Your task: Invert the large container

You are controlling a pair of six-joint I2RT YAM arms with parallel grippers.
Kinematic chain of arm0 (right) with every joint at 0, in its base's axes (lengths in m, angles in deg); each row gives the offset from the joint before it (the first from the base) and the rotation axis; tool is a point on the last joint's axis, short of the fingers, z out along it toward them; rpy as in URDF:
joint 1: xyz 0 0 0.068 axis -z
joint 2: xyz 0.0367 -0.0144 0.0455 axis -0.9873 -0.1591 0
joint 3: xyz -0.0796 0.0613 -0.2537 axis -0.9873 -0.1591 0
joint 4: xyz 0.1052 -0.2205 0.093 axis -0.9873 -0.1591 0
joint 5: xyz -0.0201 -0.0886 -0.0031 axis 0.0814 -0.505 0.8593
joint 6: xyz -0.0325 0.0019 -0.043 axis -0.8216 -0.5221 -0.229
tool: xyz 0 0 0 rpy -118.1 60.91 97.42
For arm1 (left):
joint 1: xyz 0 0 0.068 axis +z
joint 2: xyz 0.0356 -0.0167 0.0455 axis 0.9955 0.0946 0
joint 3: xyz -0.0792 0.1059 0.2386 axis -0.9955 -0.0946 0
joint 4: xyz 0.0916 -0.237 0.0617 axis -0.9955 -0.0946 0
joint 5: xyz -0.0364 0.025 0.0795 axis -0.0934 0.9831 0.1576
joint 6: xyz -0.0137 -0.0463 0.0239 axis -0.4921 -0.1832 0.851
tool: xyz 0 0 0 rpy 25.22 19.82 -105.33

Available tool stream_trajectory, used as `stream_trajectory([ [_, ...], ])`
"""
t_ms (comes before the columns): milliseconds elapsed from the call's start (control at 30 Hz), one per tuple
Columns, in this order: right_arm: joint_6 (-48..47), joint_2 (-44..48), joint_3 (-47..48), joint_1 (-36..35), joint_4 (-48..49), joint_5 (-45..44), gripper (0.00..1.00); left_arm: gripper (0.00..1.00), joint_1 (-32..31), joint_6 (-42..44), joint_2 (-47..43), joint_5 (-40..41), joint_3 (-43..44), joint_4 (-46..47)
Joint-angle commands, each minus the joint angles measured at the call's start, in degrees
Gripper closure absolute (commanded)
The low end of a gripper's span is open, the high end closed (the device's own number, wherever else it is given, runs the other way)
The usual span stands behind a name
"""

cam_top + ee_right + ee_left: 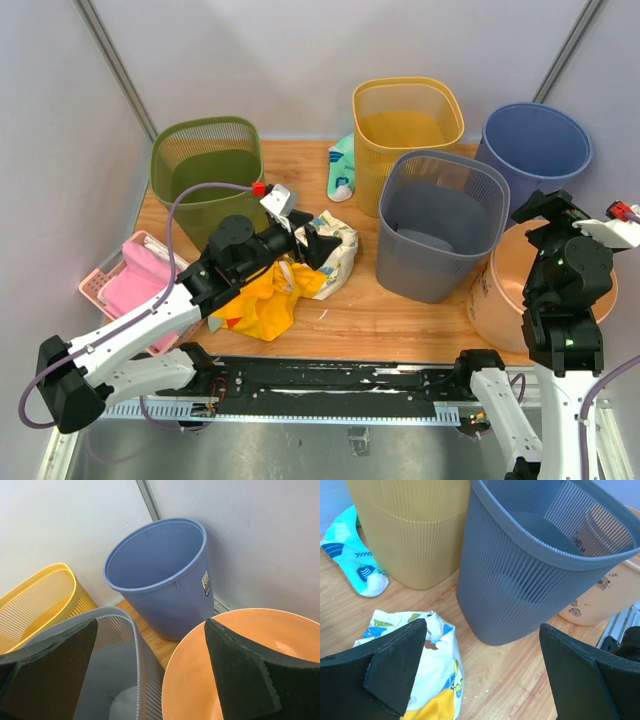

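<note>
Several bins stand upright and open-topped at the back: a grey ribbed bin [438, 225], a yellow bin [405, 130], a blue bin [535, 145] and a green bin [205, 170]. A wide orange tub [500, 285] stands at the right edge; I cannot tell which way up it is. My left gripper [318, 243] is open and empty, high over the cloths, facing the grey bin [530, 570] with a gap between. My right gripper [545, 208] is open and empty, above the orange tub [240, 665].
A patterned white cloth [338, 245] and a yellow cloth [265, 300] lie under the left arm. A turquoise sock [342, 168] lies by the yellow bin. A pink basket [130, 280] with pink cloth sits at the left edge. Walls close in behind and at both sides.
</note>
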Motion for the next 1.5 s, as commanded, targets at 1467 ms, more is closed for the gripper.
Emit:
stream_trajectory([
  [1467, -23.50, -37.87, 24.93, -37.46, -33.72, 27.23, 0.34, 0.01, 8.14, -9.31, 10.35, 3.79, 13.83, -21.44],
])
